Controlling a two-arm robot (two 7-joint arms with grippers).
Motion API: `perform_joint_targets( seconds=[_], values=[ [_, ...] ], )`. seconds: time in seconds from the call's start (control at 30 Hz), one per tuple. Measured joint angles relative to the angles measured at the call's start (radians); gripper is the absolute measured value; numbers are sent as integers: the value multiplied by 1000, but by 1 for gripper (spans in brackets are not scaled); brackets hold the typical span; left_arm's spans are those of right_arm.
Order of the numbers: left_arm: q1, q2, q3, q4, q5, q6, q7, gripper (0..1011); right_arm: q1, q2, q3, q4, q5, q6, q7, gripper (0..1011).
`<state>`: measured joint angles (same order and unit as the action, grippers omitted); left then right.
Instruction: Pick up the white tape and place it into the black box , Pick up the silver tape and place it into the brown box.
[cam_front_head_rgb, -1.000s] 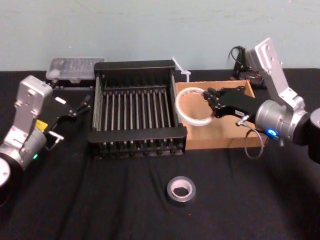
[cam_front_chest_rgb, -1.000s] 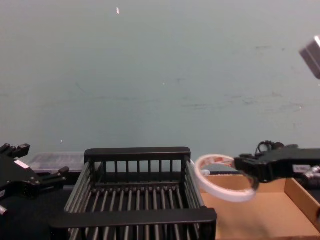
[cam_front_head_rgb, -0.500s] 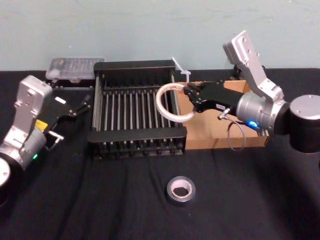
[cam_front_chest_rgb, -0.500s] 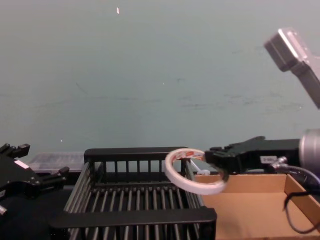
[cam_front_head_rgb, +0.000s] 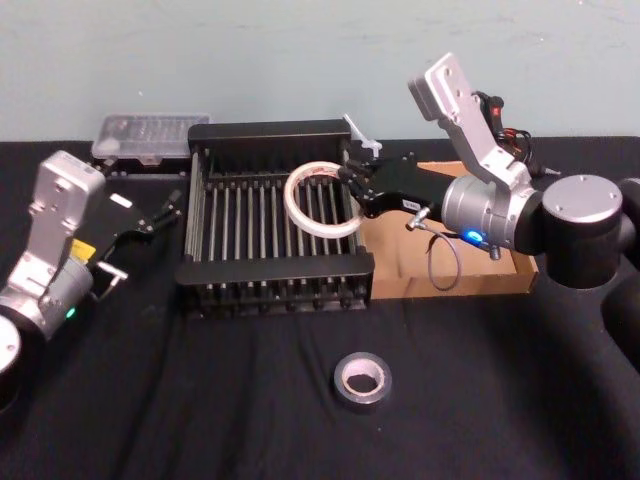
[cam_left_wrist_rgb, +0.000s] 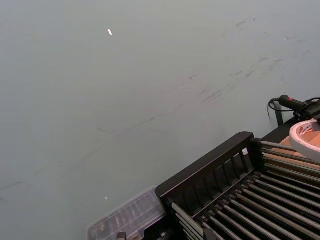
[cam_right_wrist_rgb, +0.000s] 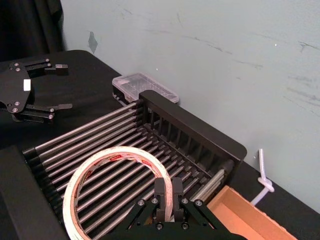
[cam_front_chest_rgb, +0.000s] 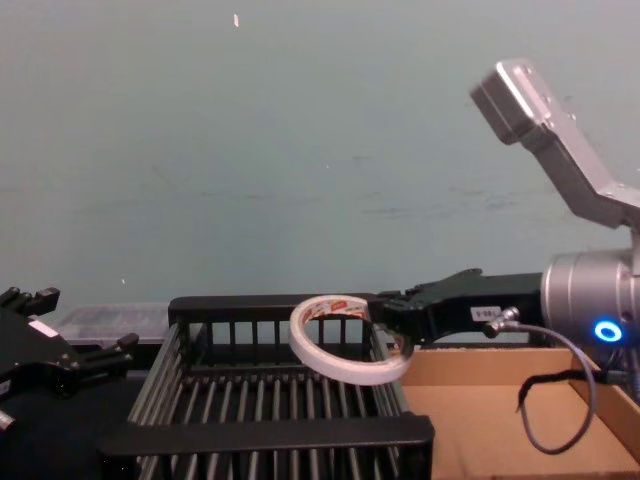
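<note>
Holding white tape (cam_front_head_rgb: 318, 199), right gripper (cam_front_head_rgb: 352, 187).

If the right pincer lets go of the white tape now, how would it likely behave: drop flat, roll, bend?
The white tape is a thin open ring, so probably light. Held by one edge in the right pincer it keeps its round shape, so likely stiff. It hangs tilted over the black box, so it may land on edge and wobble on the bars.

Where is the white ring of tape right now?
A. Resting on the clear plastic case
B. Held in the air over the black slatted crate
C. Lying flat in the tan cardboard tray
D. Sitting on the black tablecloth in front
B: the right gripper is shut on the white tape roll, holding it above the black slatted crate, clear of the bars in the chest view.
</note>
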<state>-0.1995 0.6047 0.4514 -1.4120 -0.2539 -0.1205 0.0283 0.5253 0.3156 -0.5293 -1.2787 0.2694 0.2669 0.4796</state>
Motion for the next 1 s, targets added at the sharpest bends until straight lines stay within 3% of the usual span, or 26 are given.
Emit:
perform_joint_targets(
  seconds=[0.3, 0.83, 0.97, 1.0],
  values=[
    [0, 0, 0, 0, 0, 0, 0, 1001, 19, -19, -6, 31, -4, -16, 3, 92],
    [0, 0, 0, 0, 0, 0, 0, 1001, 20, -20, -5, 32, -4, -21, 4, 96],
    [0, 0, 0, 0, 0, 0, 0, 1001, 20, -20, -5, 32, -4, -19, 4, 177],
    [0, 0, 0, 0, 0, 0, 0, 1001, 19, -20, -5, 31, -4, -19, 4, 241]
  ],
)
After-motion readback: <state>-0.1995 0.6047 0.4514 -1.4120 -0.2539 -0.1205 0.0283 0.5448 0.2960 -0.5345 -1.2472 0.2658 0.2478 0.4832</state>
